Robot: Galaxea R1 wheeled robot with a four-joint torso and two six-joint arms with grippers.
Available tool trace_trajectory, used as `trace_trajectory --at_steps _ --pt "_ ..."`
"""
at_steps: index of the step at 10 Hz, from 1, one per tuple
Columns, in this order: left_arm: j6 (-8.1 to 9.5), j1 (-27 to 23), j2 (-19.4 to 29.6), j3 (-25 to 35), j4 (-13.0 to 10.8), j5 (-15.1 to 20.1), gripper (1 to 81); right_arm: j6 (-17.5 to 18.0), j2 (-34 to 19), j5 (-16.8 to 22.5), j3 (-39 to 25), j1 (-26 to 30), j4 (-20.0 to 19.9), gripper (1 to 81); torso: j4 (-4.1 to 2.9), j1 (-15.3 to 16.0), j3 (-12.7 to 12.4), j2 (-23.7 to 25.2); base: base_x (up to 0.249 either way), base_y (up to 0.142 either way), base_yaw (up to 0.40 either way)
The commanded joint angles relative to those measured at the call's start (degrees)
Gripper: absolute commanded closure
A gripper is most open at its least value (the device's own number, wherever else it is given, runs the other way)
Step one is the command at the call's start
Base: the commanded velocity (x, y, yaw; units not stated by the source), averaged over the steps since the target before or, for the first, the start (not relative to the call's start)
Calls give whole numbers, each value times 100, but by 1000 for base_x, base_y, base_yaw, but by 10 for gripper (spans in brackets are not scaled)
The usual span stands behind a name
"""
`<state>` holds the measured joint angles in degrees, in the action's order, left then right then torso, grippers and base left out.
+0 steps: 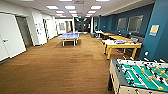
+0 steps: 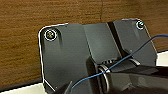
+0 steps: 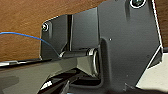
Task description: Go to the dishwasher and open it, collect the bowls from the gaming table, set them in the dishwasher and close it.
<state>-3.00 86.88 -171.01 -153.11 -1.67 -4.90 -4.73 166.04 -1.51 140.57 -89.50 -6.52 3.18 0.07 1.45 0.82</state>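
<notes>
The gaming table point(image 1: 113, 43), white-topped with a yellow edge and yellow legs, stands at the right of the hall by the blue wall, some way ahead of me. Colourful flat things point(image 1: 125, 42) lie on its top. I cannot make out bowls on it at this distance. The dishwasher is out of view. In both wrist views a dark plate of my own body point(image 2: 75, 55) point(image 3: 125, 37) lies over brown carpet, with a thin blue cable across it.
A green-field foosball table point(image 1: 140, 75) stands close at the lower right. A blue table-tennis table point(image 1: 69, 36) sits mid-hall ahead. More yellow-topped tables point(image 1: 117, 37) line the blue wall. White doors point(image 1: 10, 37) run along the left. Wide brown carpet point(image 1: 62, 65) stretches ahead.
</notes>
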Motion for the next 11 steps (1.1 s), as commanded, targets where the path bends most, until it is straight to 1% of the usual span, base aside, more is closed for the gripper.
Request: trace_trajectory --at_steps 1,6,11 --pt "-17 -264 -21 9 18 253 10 -19 -24 335 31 314 45 10 0 0 0 0 176 0 0" --pt "-17 -264 -13 1 18 262 10 -19 55 336 48 385 63 10 0 0 0 2 182 0 0" --pt "-17 -264 -4 1 18 262 10 -19 55 336 75 358 46 10 0 0 0 0 206 0 0"
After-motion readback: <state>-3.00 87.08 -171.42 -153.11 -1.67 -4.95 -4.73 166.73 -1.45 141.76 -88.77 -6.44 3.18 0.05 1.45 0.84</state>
